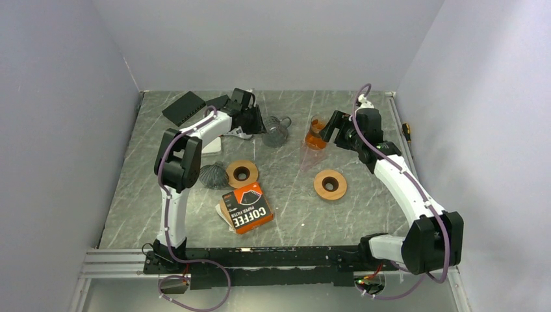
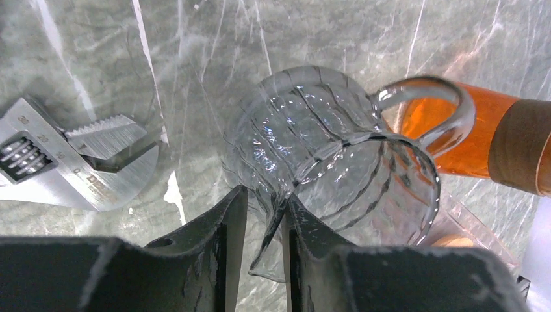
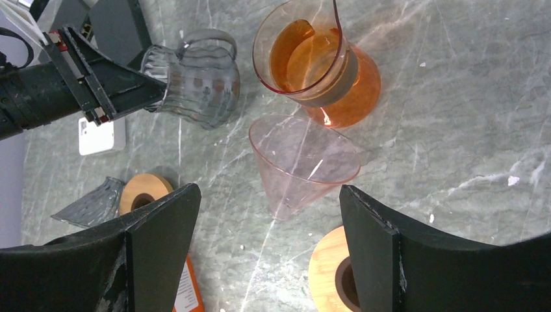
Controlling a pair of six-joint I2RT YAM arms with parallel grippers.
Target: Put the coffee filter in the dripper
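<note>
Two tools work here: the left tool [image 2: 265, 197] straddles the clear ribbed jug [image 2: 325, 143] at its rim, whether clamped I cannot tell; the right tool [image 3: 269, 195] gapes wide above a pink dripper [image 3: 302, 156].

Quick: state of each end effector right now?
Left end effector: straddles clear jug rim, grip cannot be told.
Right end effector: open, empty.
</note>
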